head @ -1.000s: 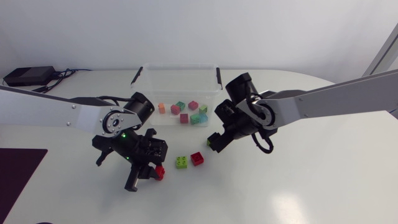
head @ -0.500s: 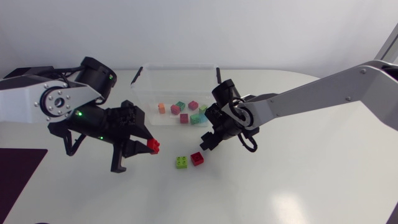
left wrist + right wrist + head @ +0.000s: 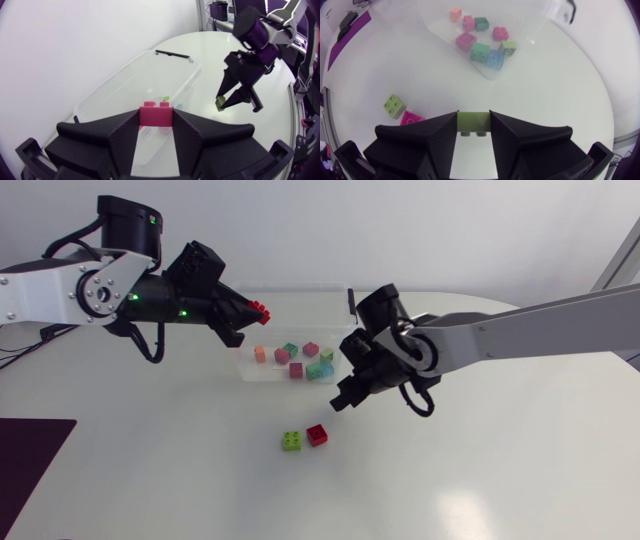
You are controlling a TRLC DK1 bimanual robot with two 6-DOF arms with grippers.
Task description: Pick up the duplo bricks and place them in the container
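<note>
Left gripper (image 3: 252, 310) clamps a small red plastic brick (image 3: 262, 307) over the clear plastic container (image 3: 300, 288), at its left end. Right gripper (image 3: 346, 394), just right of it, pinches a light-green brick (image 3: 473, 121), seemingly hidden overhead.

White table (image 3: 480, 470) with a rounded far edge, dark purple mat (image 3: 28, 455) lying flat at its near left corner, small black box (image 3: 348, 18) beyond the mat.

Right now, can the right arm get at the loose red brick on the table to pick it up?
Probably not yet. The right claw is shut on a green brick, so it cannot grip the red brick. Nothing stands in the path between them; a lime brick lies beside it.
</note>
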